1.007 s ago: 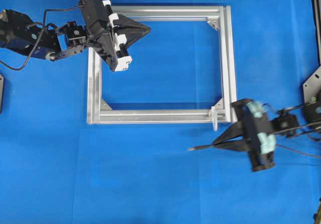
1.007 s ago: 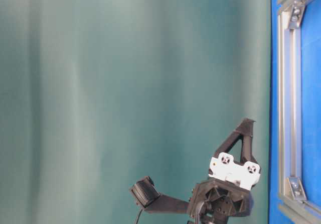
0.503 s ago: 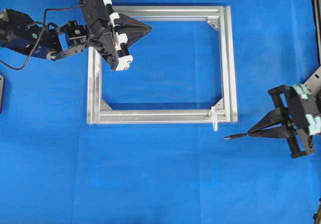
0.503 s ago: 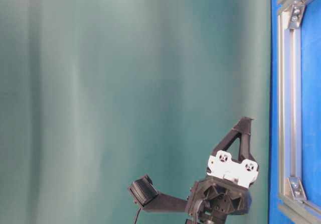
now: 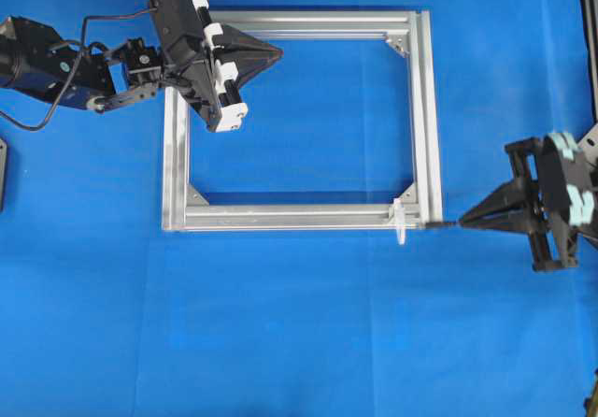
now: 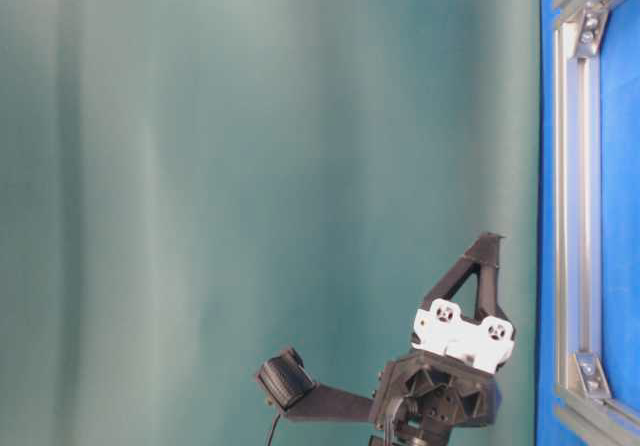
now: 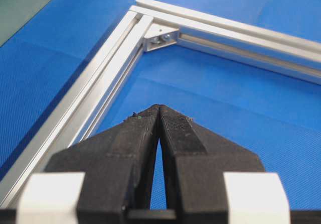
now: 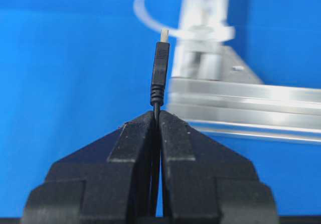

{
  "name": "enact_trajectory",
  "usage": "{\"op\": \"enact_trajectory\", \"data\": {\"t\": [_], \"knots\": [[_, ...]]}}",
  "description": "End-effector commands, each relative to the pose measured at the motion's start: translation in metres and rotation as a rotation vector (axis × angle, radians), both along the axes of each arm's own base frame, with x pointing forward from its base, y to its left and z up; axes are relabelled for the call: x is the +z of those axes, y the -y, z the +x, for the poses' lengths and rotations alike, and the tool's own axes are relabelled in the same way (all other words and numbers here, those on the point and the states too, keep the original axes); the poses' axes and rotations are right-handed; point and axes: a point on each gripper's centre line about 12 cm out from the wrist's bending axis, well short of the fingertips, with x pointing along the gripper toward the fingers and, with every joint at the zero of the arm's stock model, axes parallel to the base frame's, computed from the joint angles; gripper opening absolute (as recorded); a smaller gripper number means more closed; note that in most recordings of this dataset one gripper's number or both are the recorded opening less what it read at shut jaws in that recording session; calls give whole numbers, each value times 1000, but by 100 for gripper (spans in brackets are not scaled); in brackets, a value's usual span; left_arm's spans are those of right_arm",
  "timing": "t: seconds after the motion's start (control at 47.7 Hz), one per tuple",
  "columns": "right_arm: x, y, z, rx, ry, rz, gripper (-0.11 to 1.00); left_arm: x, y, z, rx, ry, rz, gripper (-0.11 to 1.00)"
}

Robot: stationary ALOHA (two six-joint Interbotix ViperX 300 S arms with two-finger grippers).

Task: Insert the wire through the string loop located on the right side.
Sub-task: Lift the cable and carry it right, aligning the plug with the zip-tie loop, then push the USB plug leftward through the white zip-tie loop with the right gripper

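My right gripper [image 5: 460, 222] is shut on the thin black wire [image 5: 441, 222] just behind its plug. The plug [image 8: 160, 68] sticks out past the fingertips [image 8: 143, 121] and points left at the string loop [image 5: 400, 222]. This small white loop [image 8: 136, 7] hangs off the lower right corner of the silver frame [image 5: 299, 216]. From overhead the plug tip sits beside the frame's outer corner, a little right of the loop. The wire's length behind the jaws is hidden. My left gripper [image 5: 277, 54] is shut on nothing, hovering inside the frame's top left corner [image 7: 115, 58].
A blue cloth [image 5: 299, 323] covers the table. Triangular brackets [image 7: 159, 37] brace the frame's inner corners. The right arm's base [image 5: 584, 165] stands at the right edge. A dark object [image 5: 3, 169] lies at the left edge. The table-level view shows my left gripper [image 6: 490, 241] before a green backdrop.
My right gripper has swung right from below the frame, then up to the loop's level, so the plug now points at the frame's lower right corner. The left arm has barely moved.
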Motion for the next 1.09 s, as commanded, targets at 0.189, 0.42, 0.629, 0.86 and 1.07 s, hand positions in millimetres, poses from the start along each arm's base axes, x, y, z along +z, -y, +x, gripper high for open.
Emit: {"op": "enact_trajectory", "data": {"t": [0.189, 0.42, 0.629, 0.86, 1.07], "knots": [[4, 7, 4, -33, 29, -6, -4, 17, -1, 4, -3, 49, 18, 0], [3, 7, 4, -32, 23, -8, -4, 17, -1, 4, -3, 49, 18, 0], [3, 7, 4, -32, 24, -8, -4, 17, -1, 4, -3, 49, 18, 0], [4, 7, 5, -32, 27, -7, -4, 17, -1, 4, -3, 49, 18, 0], [4, 6, 5, -30, 29, -7, -4, 17, -1, 4, -3, 49, 18, 0]]}}
